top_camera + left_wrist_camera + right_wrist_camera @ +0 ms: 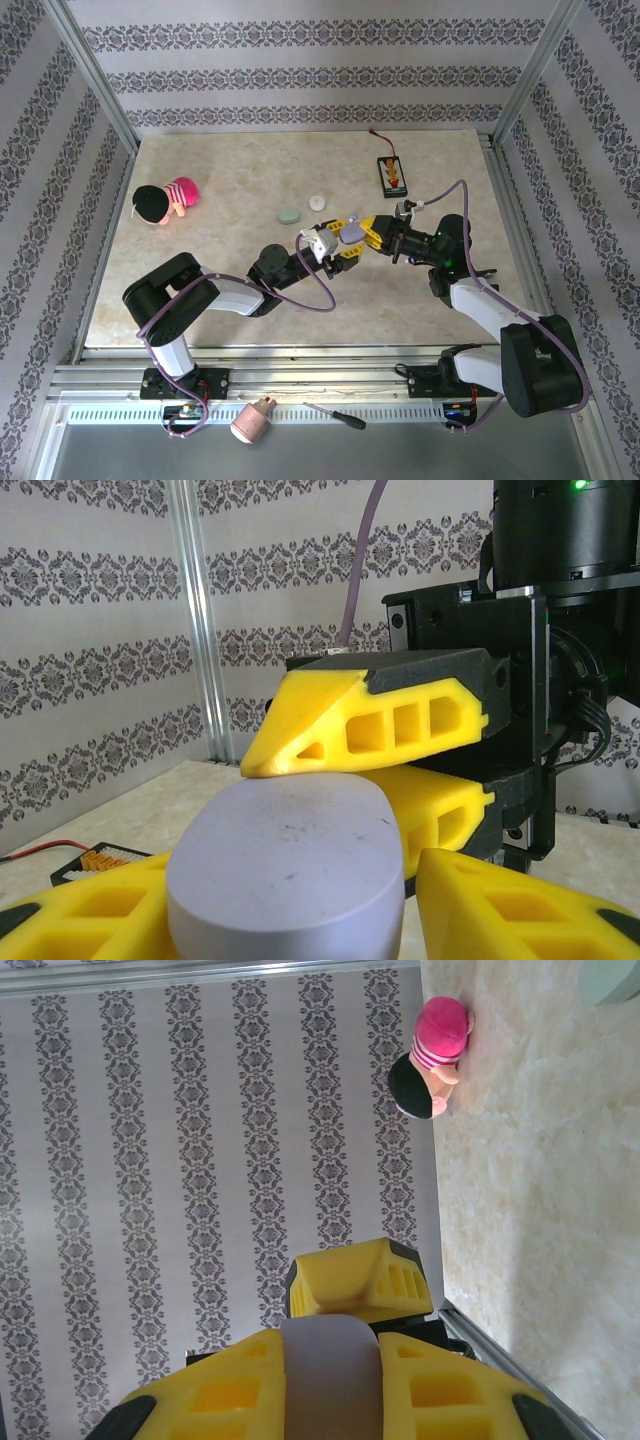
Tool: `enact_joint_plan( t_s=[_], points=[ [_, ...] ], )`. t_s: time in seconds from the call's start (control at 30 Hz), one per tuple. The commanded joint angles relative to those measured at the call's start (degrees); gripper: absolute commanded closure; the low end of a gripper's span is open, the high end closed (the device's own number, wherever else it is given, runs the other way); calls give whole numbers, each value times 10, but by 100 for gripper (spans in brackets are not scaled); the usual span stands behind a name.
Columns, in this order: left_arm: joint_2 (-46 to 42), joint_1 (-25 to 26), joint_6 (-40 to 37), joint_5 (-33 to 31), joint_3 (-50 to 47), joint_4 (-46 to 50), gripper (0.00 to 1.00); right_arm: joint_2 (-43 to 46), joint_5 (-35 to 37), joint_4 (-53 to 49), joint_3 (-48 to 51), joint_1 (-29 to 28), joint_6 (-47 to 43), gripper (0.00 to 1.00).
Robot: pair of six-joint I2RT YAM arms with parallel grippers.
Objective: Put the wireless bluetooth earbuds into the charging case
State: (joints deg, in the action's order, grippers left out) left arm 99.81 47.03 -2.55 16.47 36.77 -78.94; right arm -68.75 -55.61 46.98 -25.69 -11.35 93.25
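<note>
Smooth lavender-grey oval plastic charging case (351, 232) held up off the beige counter (240, 170), R gripper (330, 1385) clamped nearly shut on it, L gripper (300, 920) part-open w/ fingers flanking it, contact unclear; risk: w/ one narrow pinch on slick shell, case could twist or drop.

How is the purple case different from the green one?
The purple case is pale lilac, and the green case is pale mint. The purple case is gripped in the robot's yellow jaws, while the green case lies untouched on the table. The purple case sits between the two arms; the green case is farther back. Both are smooth, rounded and pebble-shaped.
</note>
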Motion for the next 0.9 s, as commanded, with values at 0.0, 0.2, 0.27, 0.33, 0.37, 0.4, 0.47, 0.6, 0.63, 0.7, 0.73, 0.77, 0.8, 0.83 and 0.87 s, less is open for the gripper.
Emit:
enact_joint_plan(
  t_s=[0.0, 0.2, 0.27, 0.33, 0.37, 0.4, 0.47, 0.6, 0.63, 0.7, 0.73, 0.77, 0.8, 0.83, 0.87],
  points=[
    [12, 3, -2, 19, 12, -29, 43, 2, 0, 33, -3, 4, 8, 84],
    [11, 3, -1, 17, 13, -29, 43, 4, -1, 33, 0, 4, 8, 84],
    [8, 3, -1, 18, 12, -29, 48, 3, 0, 33, 3, 4, 8, 84],
    [5, 3, -1, 19, 10, -29, 50, 3, 0, 33, 3, 4, 8, 84],
    [3, 3, -1, 19, 10, -29, 50, 4, 0, 32, 4, 4, 7, 84],
    [1, 3, 0, 20, 11, -29, 48, 4, 0, 32, 4, 4, 7, 84],
    [-3, 3, 2, 20, 11, -29, 45, 2, 0, 31, 4, 4, 6, 84],
    [-8, 3, 3, 18, 12, -29, 44, 0, 1, 31, 5, 4, 3, 84],
    [-8, 3, 2, 17, 13, -29, 44, -1, 1, 31, 6, 4, 3, 84],
    [-9, 3, 2, 16, 14, -29, 44, -1, 0, 31, 7, 4, 3, 84],
    [-9, 2, 2, 16, 13, -29, 44, -1, 0, 30, 8, 4, 3, 84],
    [-10, 3, 3, 14, 13, -29, 44, -1, 0, 30, 8, 4, 2, 84],
    [-11, 3, 3, 14, 14, -29, 43, -1, 0, 29, 9, 4, 2, 84],
    [-12, 3, 3, 13, 15, -29, 43, 0, 0, 29, 10, 4, 1, 84],
    [-13, 3, 3, 13, 15, -29, 44, 0, 0, 29, 10, 4, 1, 84]
  ],
)
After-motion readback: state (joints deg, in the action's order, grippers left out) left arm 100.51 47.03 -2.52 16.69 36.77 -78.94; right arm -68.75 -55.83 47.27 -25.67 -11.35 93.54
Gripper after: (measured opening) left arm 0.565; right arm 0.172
